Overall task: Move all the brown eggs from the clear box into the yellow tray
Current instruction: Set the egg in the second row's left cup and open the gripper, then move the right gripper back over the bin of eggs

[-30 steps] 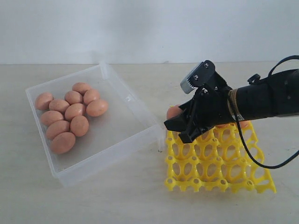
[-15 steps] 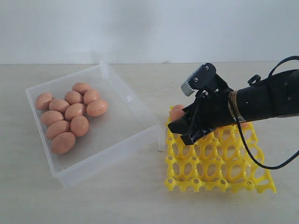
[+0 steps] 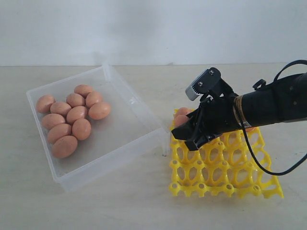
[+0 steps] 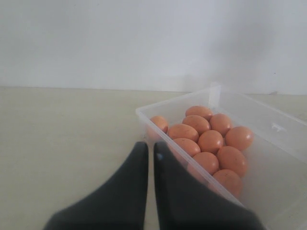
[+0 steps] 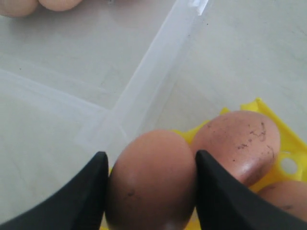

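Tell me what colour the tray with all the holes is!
The tray is bright yellow all over; the exterior view shows it best.

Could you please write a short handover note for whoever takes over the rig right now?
Left gripper: shut, empty, high over the table, away from the clear box.
Right gripper: shut on a brown egg, at the yellow tray corner by the box.
Done: at least two tray eggs are seated; the arm hides the rest.
Left: seat the held egg, then move roughly eleven box eggs.
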Controlling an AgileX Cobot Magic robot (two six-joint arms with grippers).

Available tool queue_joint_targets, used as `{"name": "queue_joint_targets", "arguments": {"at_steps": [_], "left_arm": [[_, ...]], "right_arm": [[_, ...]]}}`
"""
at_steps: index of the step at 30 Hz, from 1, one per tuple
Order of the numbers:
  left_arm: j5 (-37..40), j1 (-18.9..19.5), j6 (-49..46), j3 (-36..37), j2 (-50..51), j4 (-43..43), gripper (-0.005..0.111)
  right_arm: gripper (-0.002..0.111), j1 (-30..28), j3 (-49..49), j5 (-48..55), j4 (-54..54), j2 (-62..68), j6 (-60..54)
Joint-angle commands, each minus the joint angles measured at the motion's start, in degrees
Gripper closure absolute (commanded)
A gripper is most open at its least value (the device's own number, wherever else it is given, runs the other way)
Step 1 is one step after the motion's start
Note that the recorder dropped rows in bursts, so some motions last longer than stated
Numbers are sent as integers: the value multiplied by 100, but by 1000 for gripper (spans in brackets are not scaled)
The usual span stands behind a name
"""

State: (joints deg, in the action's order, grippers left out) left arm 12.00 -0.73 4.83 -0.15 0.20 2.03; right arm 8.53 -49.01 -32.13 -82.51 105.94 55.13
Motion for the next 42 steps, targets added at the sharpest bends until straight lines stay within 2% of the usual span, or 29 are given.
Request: {"name": "queue_joint_targets", "arguments": {"at_steps": [1, 6, 16, 25, 30, 34, 36, 39, 42], "left_arm": [[-5, 11, 10, 15, -20, 7, 103], [-5, 11, 10, 15, -20, 7, 103], [-16, 11, 10, 15, -20, 7, 103], [-6, 11, 10, 15, -20, 7, 103], [-6, 11, 10, 15, -20, 7, 103], [-6, 11, 10, 15, -20, 7, 103], [-6, 11, 10, 15, -20, 7, 103], [-6, 11, 10, 15, -20, 7, 103], [-6, 11, 10, 15, -20, 7, 103]], "right_arm": [[62, 2, -28, -54, -20, -14, 51], [55, 2, -28, -32, -20, -14, 194], [55, 2, -28, -145, -20, -14, 349], [56, 2, -28, -960, -43, -727, 1543], [56, 75, -28, -1794, 74, -1257, 2281], [56, 621, -162, -1866, 7, -1391, 2687], [56, 1119, -395, -1577, -221, -1391, 3101], [56, 1984, -891, -258, -638, -1378, 3700], [56, 2595, -1560, 985, -1248, -1161, 3865]]}}
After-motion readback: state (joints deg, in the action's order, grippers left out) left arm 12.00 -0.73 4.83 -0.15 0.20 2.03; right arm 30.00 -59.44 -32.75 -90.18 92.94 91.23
